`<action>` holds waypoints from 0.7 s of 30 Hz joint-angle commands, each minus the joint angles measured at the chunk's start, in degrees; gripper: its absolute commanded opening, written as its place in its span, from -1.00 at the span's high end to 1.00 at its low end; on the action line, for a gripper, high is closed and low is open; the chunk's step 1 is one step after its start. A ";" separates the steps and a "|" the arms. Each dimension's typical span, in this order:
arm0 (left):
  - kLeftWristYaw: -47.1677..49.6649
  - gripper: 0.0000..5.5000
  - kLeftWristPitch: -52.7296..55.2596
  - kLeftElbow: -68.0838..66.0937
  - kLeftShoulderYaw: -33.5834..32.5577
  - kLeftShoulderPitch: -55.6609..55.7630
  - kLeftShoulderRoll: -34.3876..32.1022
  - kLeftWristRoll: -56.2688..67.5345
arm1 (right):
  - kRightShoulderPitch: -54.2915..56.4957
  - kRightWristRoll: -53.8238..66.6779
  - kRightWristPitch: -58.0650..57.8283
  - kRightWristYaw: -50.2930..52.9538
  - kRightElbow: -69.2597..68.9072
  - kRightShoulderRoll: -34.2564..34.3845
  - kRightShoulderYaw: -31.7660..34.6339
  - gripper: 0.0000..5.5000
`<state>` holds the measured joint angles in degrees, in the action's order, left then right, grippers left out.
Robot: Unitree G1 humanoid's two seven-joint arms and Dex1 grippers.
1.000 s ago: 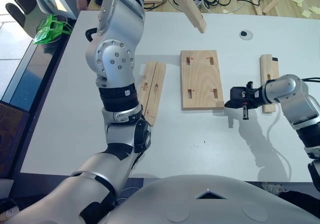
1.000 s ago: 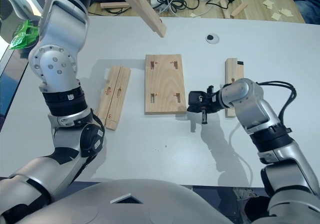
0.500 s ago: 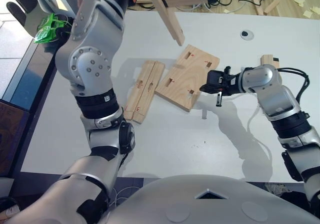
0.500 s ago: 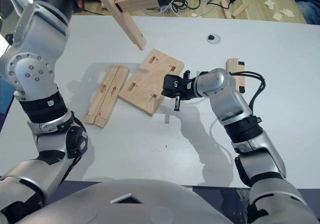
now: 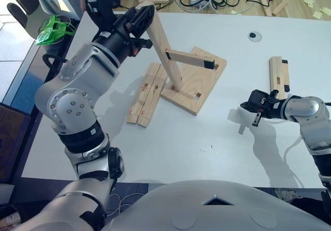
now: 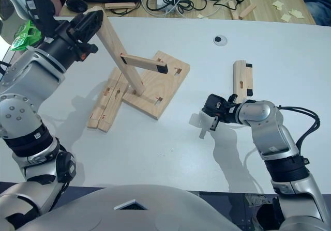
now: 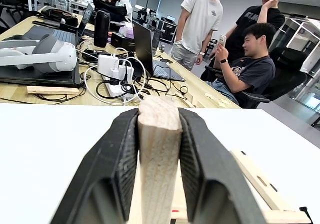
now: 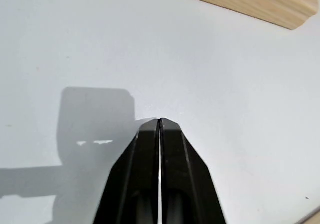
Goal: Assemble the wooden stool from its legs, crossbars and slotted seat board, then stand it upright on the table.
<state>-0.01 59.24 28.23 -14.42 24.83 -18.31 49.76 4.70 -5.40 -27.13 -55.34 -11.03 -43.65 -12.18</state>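
**A:** Left eye view: left gripper (image 5: 140, 20) clamped on the leg's (image 5: 165, 52) top end. Why?

**B:** For leverage, seating its foot in the seat board's (image 5: 204, 83) slot, mid-table (image 5: 155, 153); crossbar (image 5: 189, 59) pointing to 3 o'clock.

**A:** And right gripper (image 5: 255, 118)?

**B:** Pinched together, empty, at 4 o'clock off the board; probably to give room.

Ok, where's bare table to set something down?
Widest: near table strip between paired legs and right gripper. Also between seat board and loose leg. Crowded at that board, under left gripper and held leg.
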 commanded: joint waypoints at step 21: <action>-2.57 0.63 -1.89 2.40 -1.21 -4.21 -2.56 -1.66 | 0.21 2.18 1.38 3.89 0.16 0.47 0.24 1.00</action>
<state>-2.95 55.79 30.30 -15.93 20.75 -20.39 47.87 4.41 -3.51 -26.05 -51.88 -11.12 -43.34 -12.19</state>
